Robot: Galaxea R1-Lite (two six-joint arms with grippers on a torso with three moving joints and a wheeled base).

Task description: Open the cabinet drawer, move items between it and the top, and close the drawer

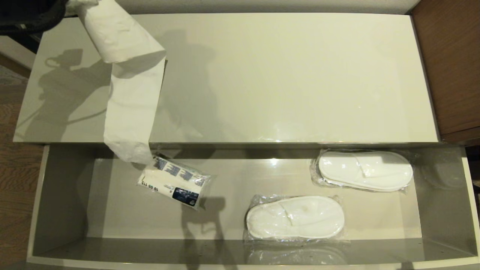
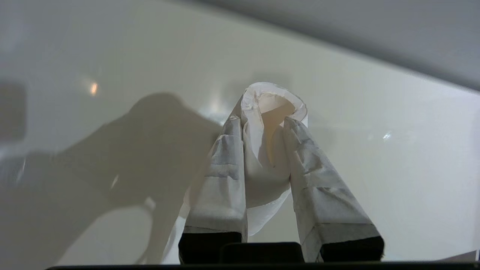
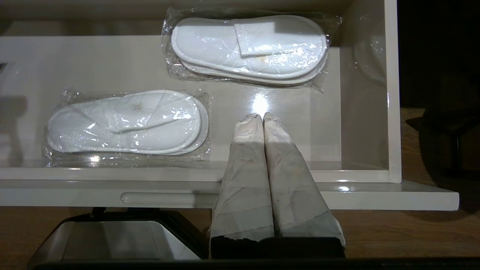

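Drawer (image 1: 67, 195) stands pulled out, filling the lower half of the head view; cabinet top (image 1: 285, 75) spans the upper half.

Left gripper (image 2: 268, 123) sits at the upper left corner of the head view, mostly out of frame, above the far left end of the top. In the left wrist view its taped fingers (image 2: 225, 176) are clamped on the end of the paper roll (image 1: 118, 35), one finger on each side of the squashed rim. The roll hangs in the air, tilted. Its loose tail (image 1: 131, 112) trails down the left of the frame, over the front edge of the top and into the drawer.

The tail's end meets a small printed packet (image 1: 174, 183) lying tilted on the drawer floor, left of centre; whether the two touch cannot be told.

Two wrapped slipper pairs lie flat in the drawer: near pair (image 1: 295, 217) at lower centre, far pair (image 1: 365, 170) to the right, against the back. They are apart.

Right gripper (image 3: 263, 118) hangs over the drawer's front right area in the right wrist view, fingers pressed together, holding nothing. A slot (image 3: 165, 197) shows in the drawer front.

Brown wooden furniture (image 1: 450, 63) borders the right edge.
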